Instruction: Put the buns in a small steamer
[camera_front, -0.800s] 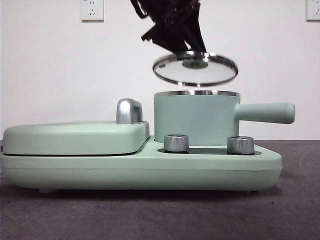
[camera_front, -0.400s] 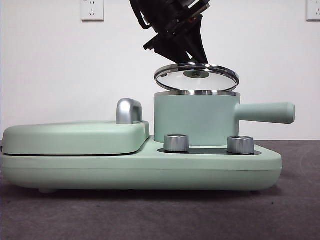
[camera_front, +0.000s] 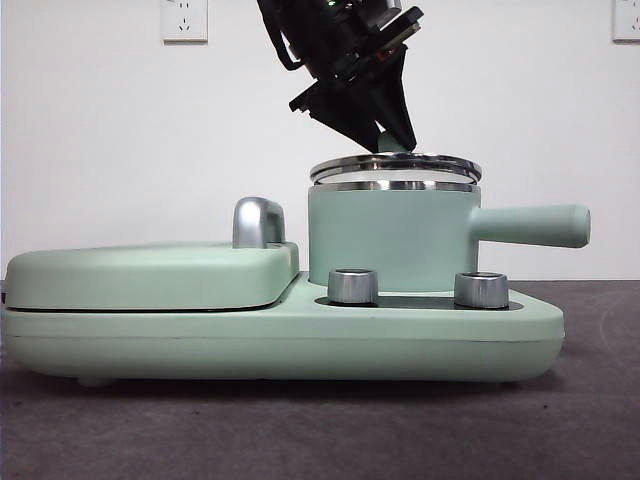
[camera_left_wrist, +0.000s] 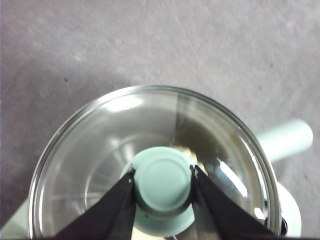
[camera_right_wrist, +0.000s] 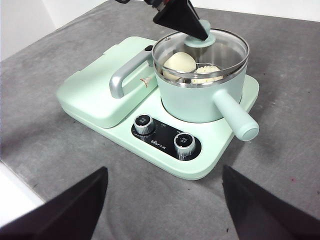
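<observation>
You are looking at a dark grey, faintly speckled tabletop (camera_right_wrist: 60, 150). One thing rests directly on it: a mint-green cooker base (camera_right_wrist: 165, 160) with two steel dials on its front, standing on small feet and well in from the tabletop's near edge.

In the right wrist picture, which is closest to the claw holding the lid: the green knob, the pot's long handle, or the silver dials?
From the left gripper:
1. Mint-green lid knob, gripped between its jaws.
2. Straight mint-green side handle, sticking out from the pot.
3. Two silver dials, on the base's front panel; the handle's root is nearer than either.
</observation>
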